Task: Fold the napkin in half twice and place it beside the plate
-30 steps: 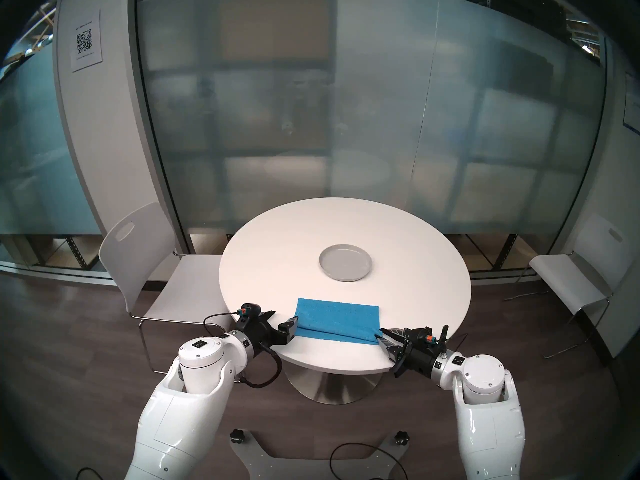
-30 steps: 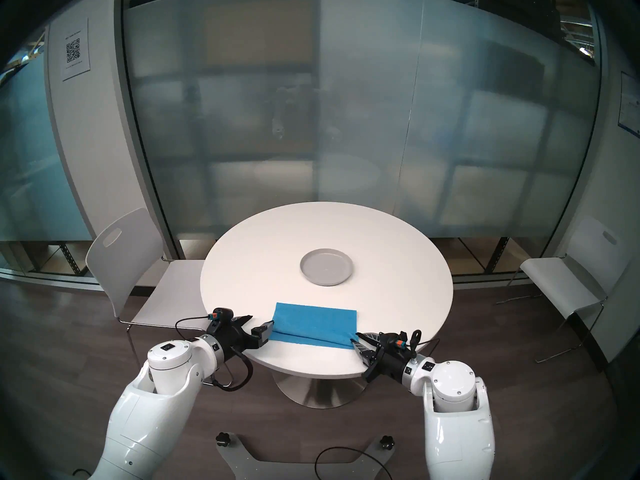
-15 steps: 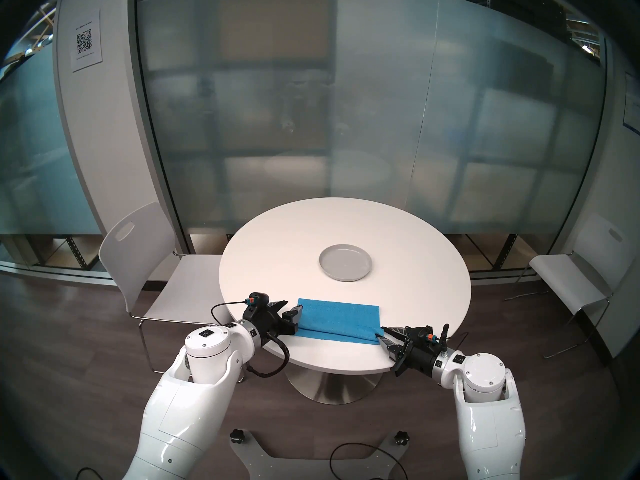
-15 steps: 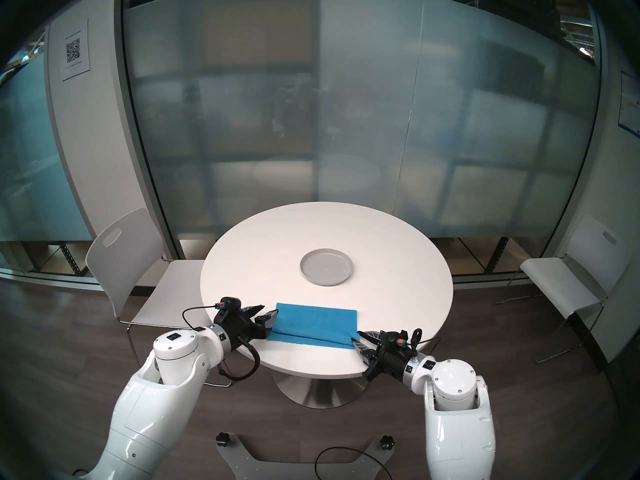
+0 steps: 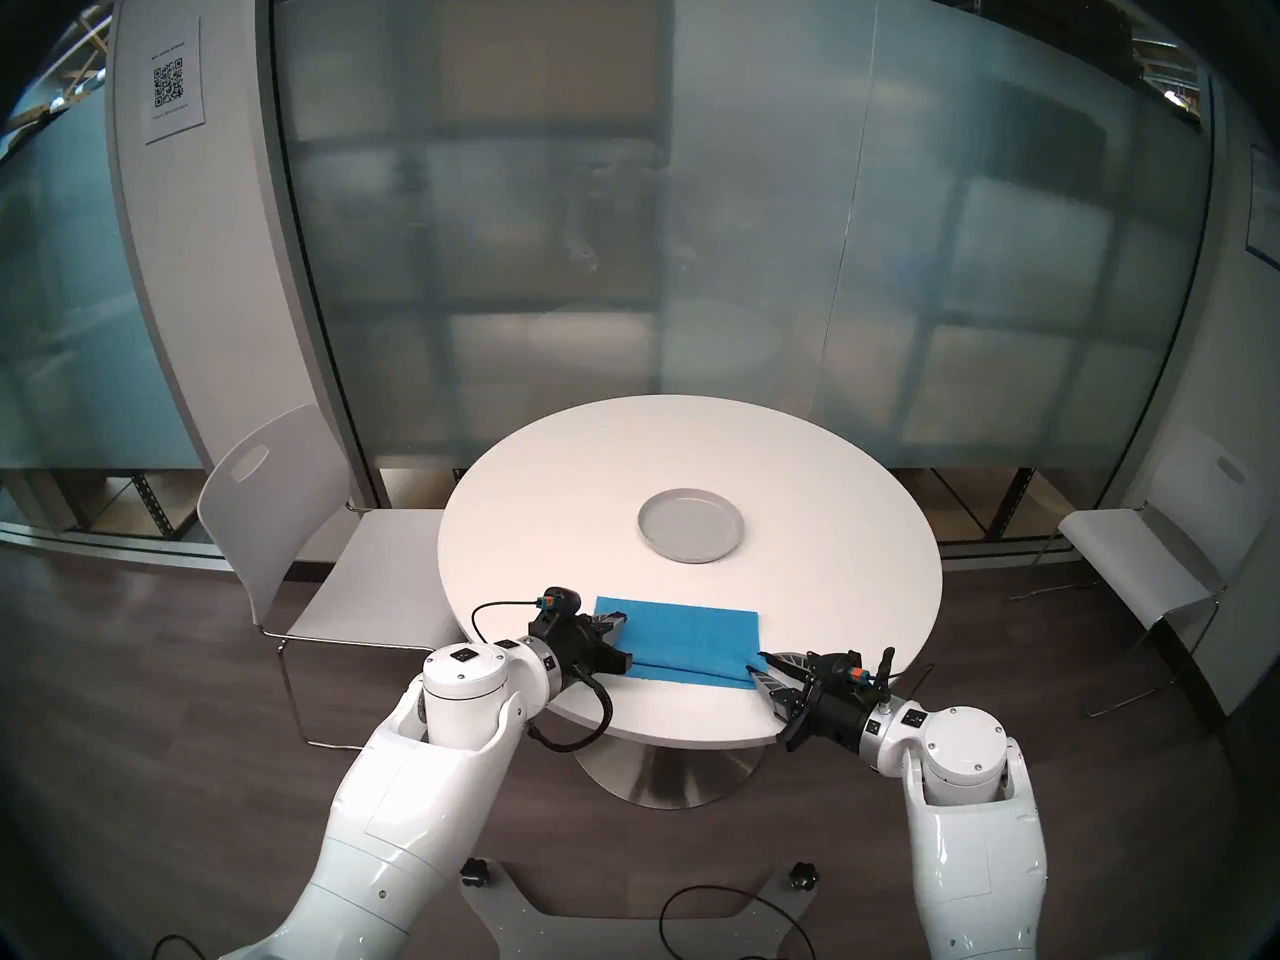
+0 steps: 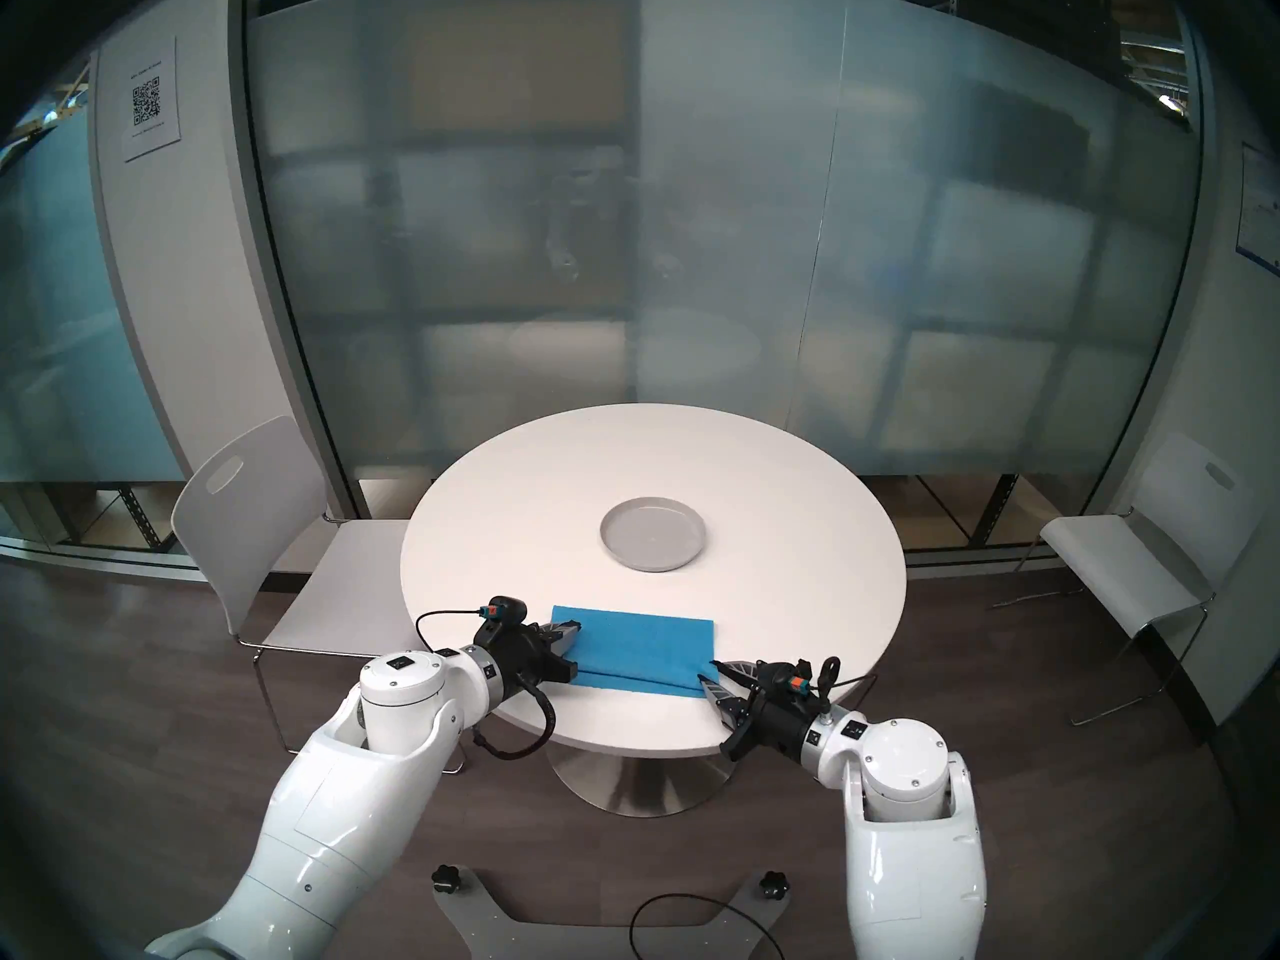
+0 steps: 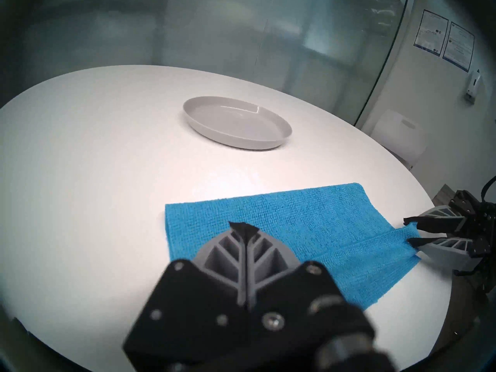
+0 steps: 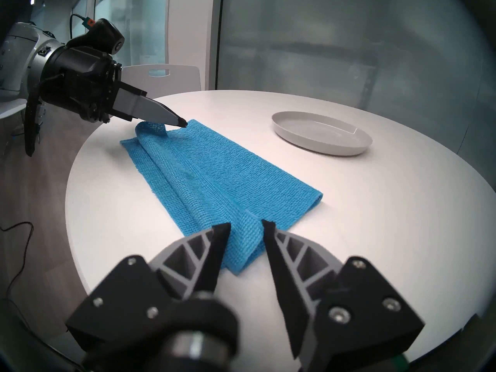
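Observation:
The blue napkin [image 5: 686,636] lies folded once, as a long strip, on the near part of the round white table [image 5: 554,508]. A raised ridge runs along its near side [image 8: 204,191]. The light-grey plate [image 5: 690,525] sits behind it, apart, toward the table's middle. My left gripper [image 5: 618,626] is over the napkin's left end with its jaws together [image 7: 243,225]. The cloth curls up against its underside [image 8: 150,128]. My right gripper [image 5: 756,664] is at the right end, part open, with the ridge loose between its fingertips [image 8: 245,226].
A white chair [image 5: 291,522] stands left of the table and another [image 5: 1143,557] to the right. A frosted glass wall [image 5: 692,245] is behind. The table's near edge [image 5: 679,737] runs just under both wrists.
My left arm moved right, onto the napkin's left end, and its jaws went from open to shut. The cloth's left end curled up. The right arm stayed put.

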Controlling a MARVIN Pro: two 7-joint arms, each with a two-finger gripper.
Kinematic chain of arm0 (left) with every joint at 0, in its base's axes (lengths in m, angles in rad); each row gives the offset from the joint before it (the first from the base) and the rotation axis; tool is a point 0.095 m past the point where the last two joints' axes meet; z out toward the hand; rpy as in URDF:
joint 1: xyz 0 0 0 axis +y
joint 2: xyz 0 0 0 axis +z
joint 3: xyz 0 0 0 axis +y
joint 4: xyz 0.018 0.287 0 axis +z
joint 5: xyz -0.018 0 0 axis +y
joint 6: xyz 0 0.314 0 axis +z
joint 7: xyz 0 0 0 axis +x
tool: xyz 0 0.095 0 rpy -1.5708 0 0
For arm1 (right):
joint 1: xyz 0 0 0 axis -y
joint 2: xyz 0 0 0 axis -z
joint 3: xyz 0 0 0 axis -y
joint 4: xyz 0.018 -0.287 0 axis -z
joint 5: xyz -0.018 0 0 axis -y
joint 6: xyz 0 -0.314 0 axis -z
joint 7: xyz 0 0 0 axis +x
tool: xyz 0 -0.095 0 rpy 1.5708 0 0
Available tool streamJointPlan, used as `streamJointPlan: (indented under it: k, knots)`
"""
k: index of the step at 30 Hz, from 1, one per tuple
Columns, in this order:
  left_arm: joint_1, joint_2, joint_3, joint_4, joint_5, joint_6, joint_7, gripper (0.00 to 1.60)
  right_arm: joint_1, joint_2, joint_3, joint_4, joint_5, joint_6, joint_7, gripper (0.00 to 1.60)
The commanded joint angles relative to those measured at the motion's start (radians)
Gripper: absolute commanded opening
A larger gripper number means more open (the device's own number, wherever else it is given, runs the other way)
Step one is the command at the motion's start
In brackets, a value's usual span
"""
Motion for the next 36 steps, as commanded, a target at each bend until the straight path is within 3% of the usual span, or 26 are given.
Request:
streamJointPlan:
  k: [1, 21, 36]
  knots:
    - [-0.094, -0.03, 0.012, 0.034, 0.005, -0.004, 0.001, 0.0, 0.004, -0.007, 0.0, -0.024, 0.006, -0.004, -0.003, 0.9]
    - [-0.144, -0.03, 0.037, 0.128, 0.062, 0.001, 0.007, 0.0, -0.012, -0.004, 0.018, -0.042, 0.014, -0.003, 0.011, 0.93]
    - [-0.127, -0.031, 0.043, 0.117, 0.073, 0.01, 0.007, 0.0, -0.039, -0.005, 0.063, -0.093, 0.027, -0.018, 0.048, 0.96]
